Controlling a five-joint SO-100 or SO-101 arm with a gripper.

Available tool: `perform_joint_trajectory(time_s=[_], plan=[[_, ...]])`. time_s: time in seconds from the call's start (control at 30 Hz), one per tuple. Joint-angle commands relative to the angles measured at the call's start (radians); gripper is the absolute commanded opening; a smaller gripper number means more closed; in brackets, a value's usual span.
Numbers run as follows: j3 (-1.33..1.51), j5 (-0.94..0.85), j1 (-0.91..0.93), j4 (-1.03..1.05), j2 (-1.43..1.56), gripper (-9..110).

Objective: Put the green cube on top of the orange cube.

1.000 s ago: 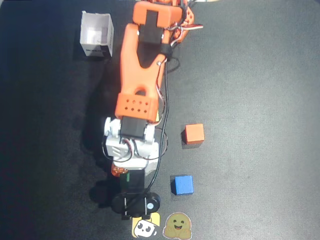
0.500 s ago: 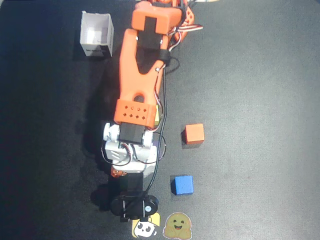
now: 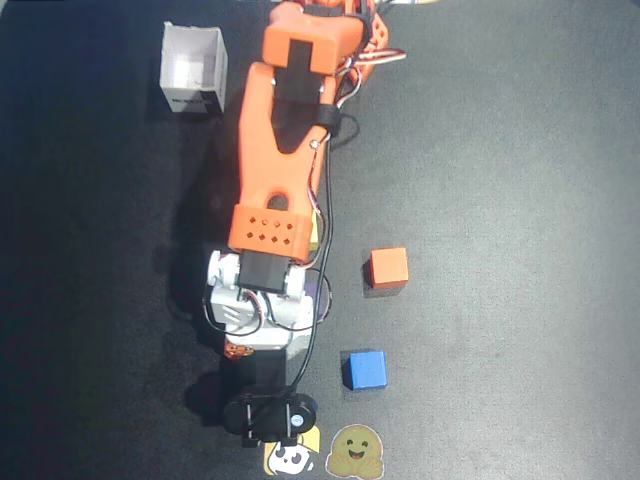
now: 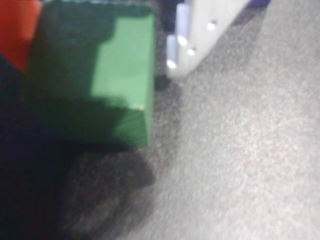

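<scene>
- A little change is seen in the overhead view: the arm is stretched a bit more toward the bottom of the picture than it was a second ago.
- A small spot of green was seen under the arm's end a second ago. In the overhead view it is now hidden by the arm.
- The green cube is seen big and close in the wrist view. It is found between the two sides of the claw.
- A white finger is seen just beside the cube on the right of the wrist view, and a thin dark gap seems to be left between them. An orange-red part is seen at the cube's other side.
- It cannot be told whether the claw is squeezed onto the cube or held loose around it. It also cannot be told whether the cube is lifted off the tabletop.
- The orange cube is not moved. It is found well apart from the arm's end, to the right in the overhead view, with nothing on top.
- The blue cube and the white box are not moved either.
- The task is judged to be at the grabbing step, and the stacking is not yet done.
</scene>
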Motion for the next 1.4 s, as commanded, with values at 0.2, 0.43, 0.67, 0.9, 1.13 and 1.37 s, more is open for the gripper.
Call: perform_joint_trajectory(time_s=[0.2, 0.43, 0.67, 0.9, 1.13, 1.37], plan=[[-0.026, -0.008, 0.014, -0.069, 0.009, 16], [-0.012, -0.008, 0.015, -0.075, 0.008, 5], [-0.005, -0.008, 0.018, -0.069, 0.011, 5], [-0.029, -0.003, 0.018, 0.008, 0.046, 5], [-0.048, 0.046, 0.017, 0.114, 0.15, 5], [0.094, 0.092, -0.006, 0.132, 0.344, 5]])
